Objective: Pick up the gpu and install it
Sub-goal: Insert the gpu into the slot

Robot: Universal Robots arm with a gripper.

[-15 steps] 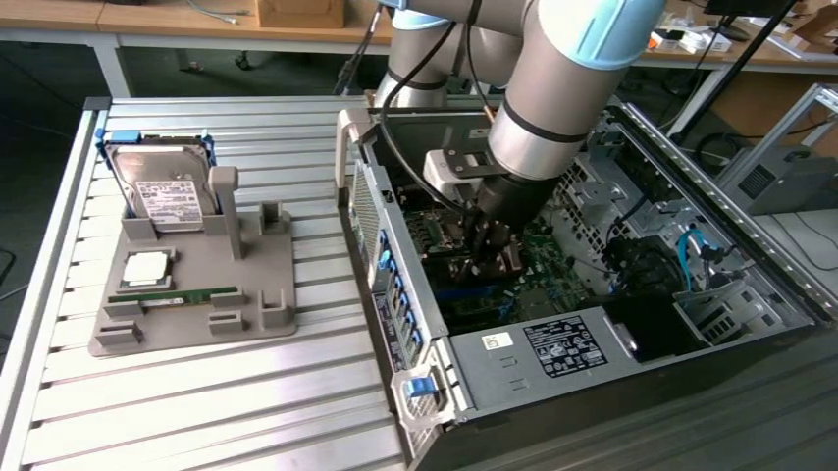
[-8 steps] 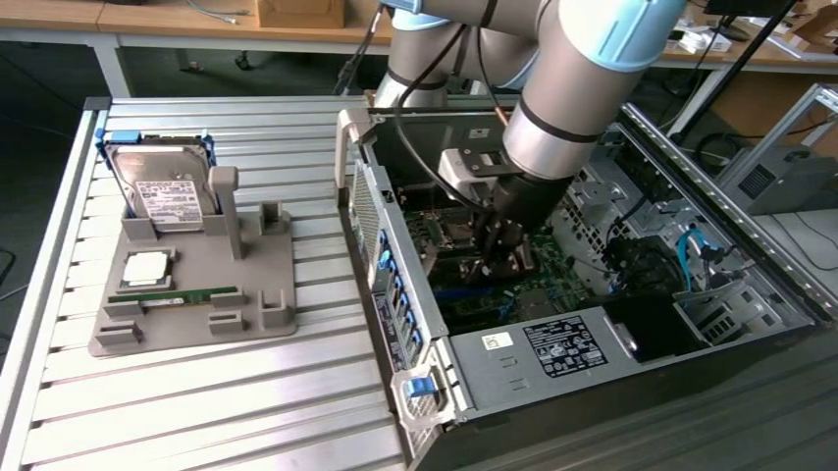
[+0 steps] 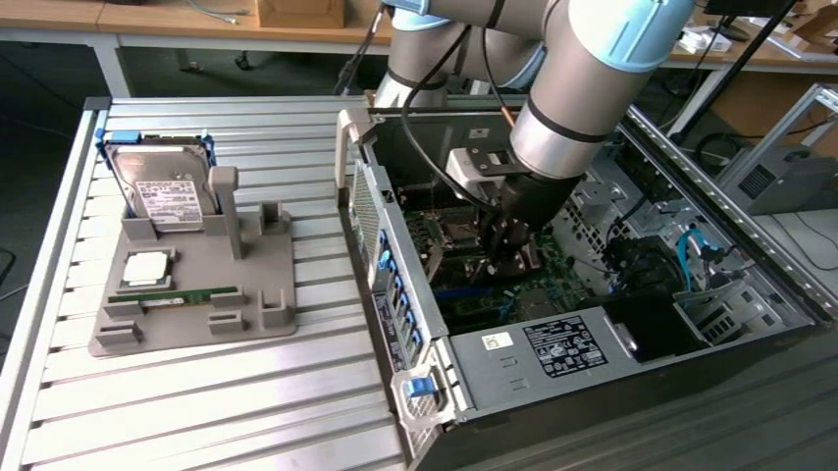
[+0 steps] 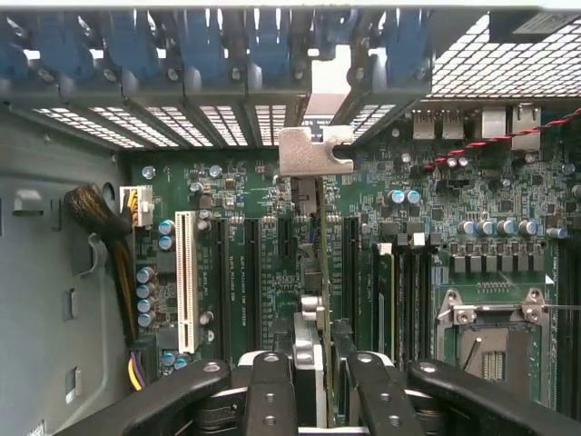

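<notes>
One tool (image 4: 318,368): pinching the gpu (image 4: 310,195) edge-on between its fingers.
Gpu position: inside the computer case (image 3: 406,294), upright over the motherboard (image 4: 227,272) slots, silver bracket toward the rear wall.
Reason, judged: the edge-down hold lines its connector up with a slot.
Seating: cannot tell.

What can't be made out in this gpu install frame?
Wrist view: the gpu stands edge-on, so its own body hides its connector; seating unclear.
Wrist view: the end effector is cut off by the picture's edge.
Exterior view: the arm hides where the gpu meets the motherboard.
</notes>
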